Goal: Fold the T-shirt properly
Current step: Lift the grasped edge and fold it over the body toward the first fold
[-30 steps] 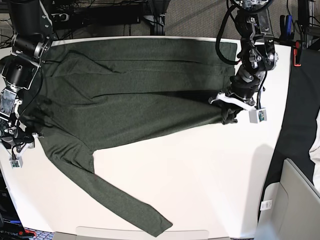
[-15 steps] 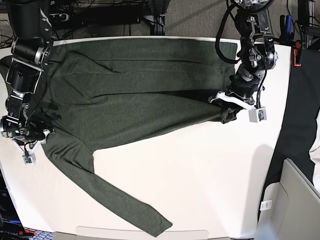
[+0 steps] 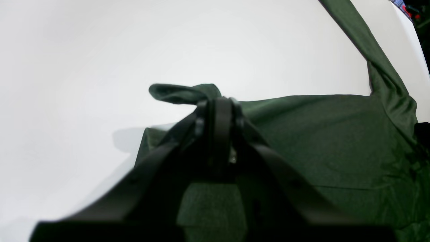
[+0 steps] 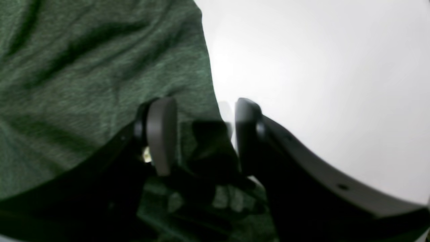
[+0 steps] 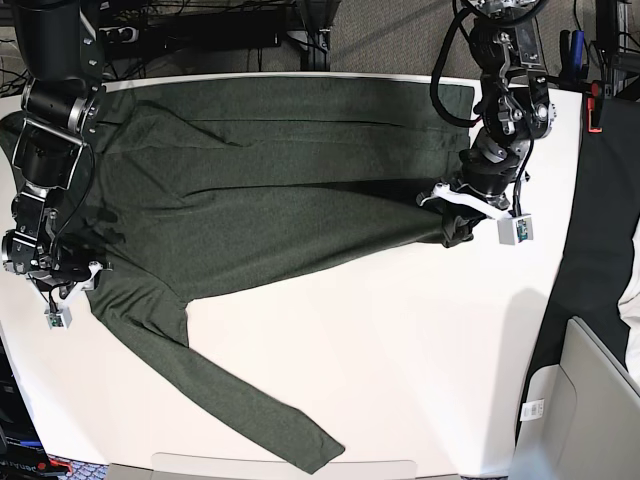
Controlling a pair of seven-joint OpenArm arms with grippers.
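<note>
The dark olive T-shirt [image 5: 270,190] lies spread across the white table [image 5: 400,350], with one long sleeve [image 5: 240,400] running to the front edge. In the base view my left gripper [image 5: 456,222] is at the shirt's right corner. It is shut on a bunched fold of the T-shirt [image 3: 319,141], where the left gripper [image 3: 218,107] pinches the fabric. My right gripper [image 5: 88,272] is at the shirt's left edge near the sleeve's root. In the right wrist view the right gripper [image 4: 203,134] is open, and its pads straddle the edge of the T-shirt [image 4: 84,67] low over the table.
A grey bin [image 5: 590,400] stands off the table at the lower right, past a black strip [image 5: 590,250] along the table's right edge. Cables and frame parts [image 5: 200,30] line the far edge. Bare table [image 3: 100,50] lies in front of the shirt.
My right arm has moved from the table's left rim in to the shirt's edge, and its jaws have stayed just as open. The left gripper and its corner have stayed put.
</note>
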